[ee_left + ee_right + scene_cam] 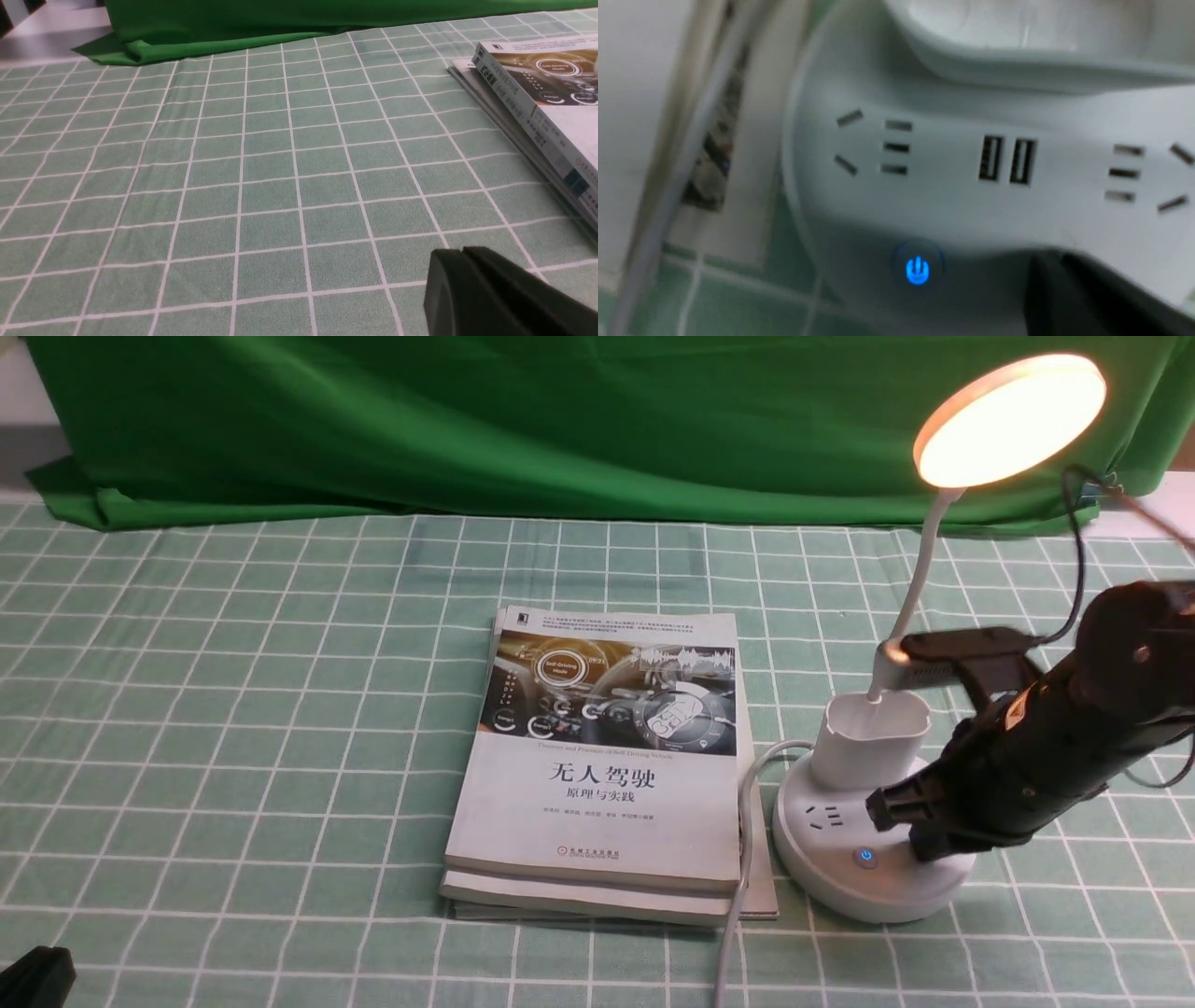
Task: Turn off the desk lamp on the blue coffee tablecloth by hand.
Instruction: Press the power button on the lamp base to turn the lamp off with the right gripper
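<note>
The white desk lamp point(870, 747) stands at the right on the blue coffee tablecloth point(233, 709), and its disc head point(1013, 418) glows. A blue power button point(867, 857) shines on the round base point(840, 877). My right gripper point(898, 823), the hand, is shut and empty. It reaches down over the base just right of that button. In the right wrist view its tips point(1057, 263) hover over the base, apart from the lit button point(918, 269). My left gripper point(460, 256) is shut and empty, low over the cloth at the near left corner point(37, 975).
A stack of books point(607, 756) lies left of the lamp base, with the lamp's white cord point(738, 896) running between them toward the front edge. A dark green backdrop cloth point(467, 420) hangs across the back. Thin black cables point(1078, 560) trail behind the right arm.
</note>
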